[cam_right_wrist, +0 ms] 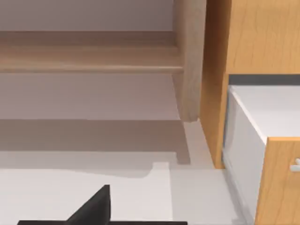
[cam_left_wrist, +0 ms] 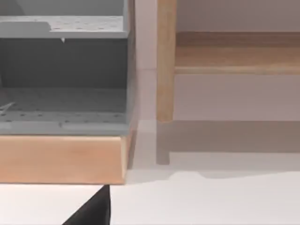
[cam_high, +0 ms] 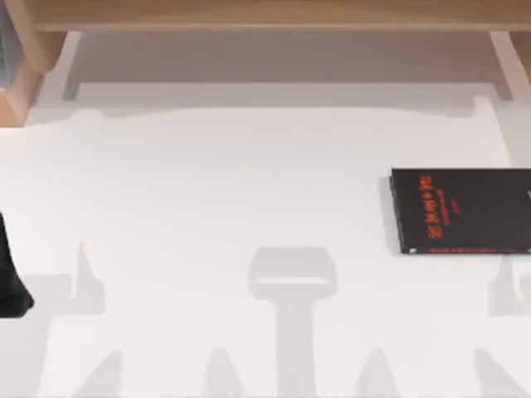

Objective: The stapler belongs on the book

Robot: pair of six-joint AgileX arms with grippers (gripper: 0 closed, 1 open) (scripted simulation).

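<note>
So the book (cam_high: 461, 211) is lying flat on the white worktop (cam_high: 207, 207), right up against the worktop's right edge, about halfway between the front and back edges. Black cover, red lettering, thin red line along its front edge. Its right end runs out past the edge of the top view. In the right wrist view a black strip (cam_right_wrist: 140, 222) shows low on the worktop; could be the book, can't say for sure.

The left arm (cam_high: 10, 274) is a dark shape at the worktop's left edge, toward the front. A black tip of the left end effector (cam_left_wrist: 91, 211) pokes into the left wrist view, and a matching tip of the right end effector (cam_right_wrist: 93, 206) shows in the right wrist view. Can't tell how far open either one is, or whether it's got hold of anything.

Along the back edge there's a wooden shelf frame (cam_high: 274, 16). The left wrist view catches a grey perforated rack (cam_left_wrist: 63, 70) sitting on a wooden base (cam_left_wrist: 61, 159), and the right wrist view has a wooden cabinet (cam_right_wrist: 262, 37) at the back right corner.
</note>
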